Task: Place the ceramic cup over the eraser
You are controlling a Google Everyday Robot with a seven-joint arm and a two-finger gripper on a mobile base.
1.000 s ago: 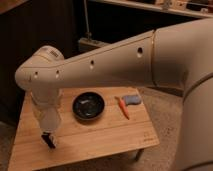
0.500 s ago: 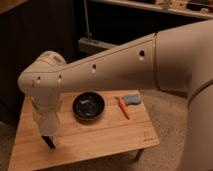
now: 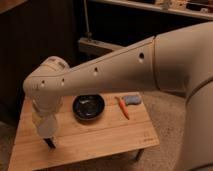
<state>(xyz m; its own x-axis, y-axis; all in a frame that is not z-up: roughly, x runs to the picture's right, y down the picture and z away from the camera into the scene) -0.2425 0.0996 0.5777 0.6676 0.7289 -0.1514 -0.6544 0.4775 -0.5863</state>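
item: tool point(image 3: 50, 143), dark tip high over the near left part of the table point(image 3: 105, 141), at the end of a pale wrist; whether it is released or clenched cannot be told. ceramic cup and eraser: neither can be made out (the wrist and arm cover that corner). item: light wooden slatted table, seen from above. item: black bowl point(image 3: 88, 107), wide and shallow, on the table's middle, farther back. item: orange stick point(image 3: 122, 107), right of the bowl, lying slantwise. item: blue-grey oblong piece point(image 3: 132, 100), just beside the stick's far end. item: large cream arm point(image 3: 125, 67), crossing above from the right.
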